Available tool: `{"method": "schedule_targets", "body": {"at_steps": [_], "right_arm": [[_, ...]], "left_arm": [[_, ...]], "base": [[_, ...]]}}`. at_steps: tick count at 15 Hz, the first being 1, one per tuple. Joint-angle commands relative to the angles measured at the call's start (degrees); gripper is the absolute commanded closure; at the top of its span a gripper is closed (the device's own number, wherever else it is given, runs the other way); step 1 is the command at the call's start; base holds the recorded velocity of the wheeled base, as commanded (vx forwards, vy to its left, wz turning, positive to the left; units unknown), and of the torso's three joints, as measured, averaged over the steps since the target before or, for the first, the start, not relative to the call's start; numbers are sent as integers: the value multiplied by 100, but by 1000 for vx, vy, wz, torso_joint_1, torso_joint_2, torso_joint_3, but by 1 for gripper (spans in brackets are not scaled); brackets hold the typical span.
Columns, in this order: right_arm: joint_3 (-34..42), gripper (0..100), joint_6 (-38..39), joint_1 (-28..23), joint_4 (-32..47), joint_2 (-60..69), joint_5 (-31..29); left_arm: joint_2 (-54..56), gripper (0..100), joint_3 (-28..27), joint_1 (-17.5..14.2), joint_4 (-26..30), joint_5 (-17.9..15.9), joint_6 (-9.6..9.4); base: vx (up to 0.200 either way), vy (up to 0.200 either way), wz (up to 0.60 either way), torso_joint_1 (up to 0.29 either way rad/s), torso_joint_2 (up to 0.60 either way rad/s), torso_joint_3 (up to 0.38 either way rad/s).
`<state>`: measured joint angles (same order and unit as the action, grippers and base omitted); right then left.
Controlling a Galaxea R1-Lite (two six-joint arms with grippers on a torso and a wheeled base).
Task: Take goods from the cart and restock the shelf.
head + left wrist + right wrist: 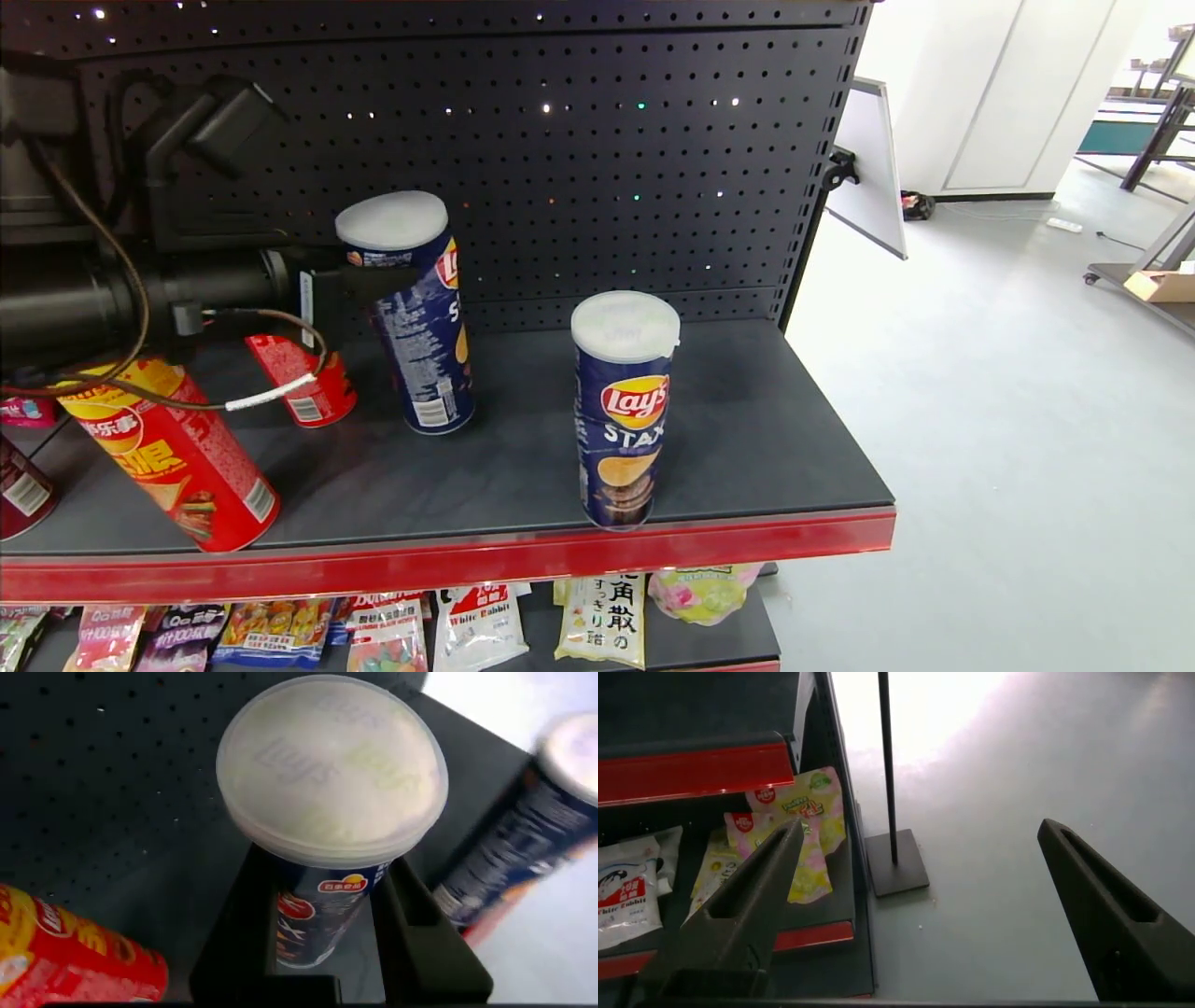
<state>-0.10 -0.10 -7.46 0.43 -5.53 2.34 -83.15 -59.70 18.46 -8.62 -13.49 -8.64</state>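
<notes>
Blue can (415, 317), lidded, leans over the shelf (766, 439) by the pegboard (607, 140), clamped in the left gripper (373, 280); its base is held above the shelf. Right gripper (924, 887) gapes wide beside lower-shelf snack bags (794, 831)

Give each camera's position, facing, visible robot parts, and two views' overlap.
Head view: head-mounted, forward-down at the shelf; left end effector shows.
Left wrist view: wrist-mounted, facing the gripped blue can; fingers show.
Right wrist view: wrist-mounted, toward floor and snack bags; open right end effector shows.
Shared: head, left wrist show that can.
</notes>
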Motion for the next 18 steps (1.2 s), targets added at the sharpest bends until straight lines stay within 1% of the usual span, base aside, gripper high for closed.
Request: {"method": "schedule_targets", "body": {"at_steps": [1,2,3,4,5,6,7,8,9,11,12,14,16,17,18], "right_arm": [[1,0,1,-1,1,-9,3],[1,0,-8,-1,-8,-9,3],[1,0,1,-1,1,-9,3],[1,0,-8,-1,1,-9,3],[1,0,-8,-1,1,-9,3],[1,0,1,-1,1,-9,3],[1,0,-8,-1,-8,-9,3],[1,0,-8,-1,-8,-9,3],[1,0,1,-1,-8,-9,3],[1,0,-8,-1,-8,-9,3],[1,0,-8,-1,1,-9,3],[1,0,-8,-1,-8,-9,3],[1,0,-8,-1,-8,-9,3],[1,0,-8,-1,1,-9,3],[1,0,1,-1,1,-9,3]], "left_arm": [[-658,100,-385,35,-79,58,3],[-764,100,-464,35,-114,49,21],[-913,100,-508,35,-289,-57,47],[-1001,100,-517,35,-518,-268,47],[-1028,100,-517,35,-571,-338,47],[-1115,100,-517,35,-817,-751,47],[-1212,100,-543,35,-922,-918,56],[-1282,100,-543,44,-1045,-944,100],[-1362,100,-552,123,-1151,-944,214],[-1555,100,-622,255,-1555,-953,522],[-1704,100,-719,308,-1705,-953,618],[-1871,100,-886,483,-1713,-953,645],[-1906,100,-930,519,-1696,-944,636],[-2109,100,-1149,659,-1661,-909,609],[-2197,100,-1272,703,-1625,-883,618]], "base": [[0,0,0,0,0,0],[0,0,0,0,0,0],[0,0,0,0,0,0],[0,0,0,0,0,0],[0,0,0,0,0,0],[0,0,0,0,0,0],[0,0,0,0,0,0],[0,0,0,0,0,0],[0,0,0,0,0,0],[0,0,0,0,0,0],[0,0,0,0,0,0],[0,0,0,0,0,0],[0,0,0,0,0,0],[0,0,0,0,0,0],[0,0,0,0,0,0]]}}
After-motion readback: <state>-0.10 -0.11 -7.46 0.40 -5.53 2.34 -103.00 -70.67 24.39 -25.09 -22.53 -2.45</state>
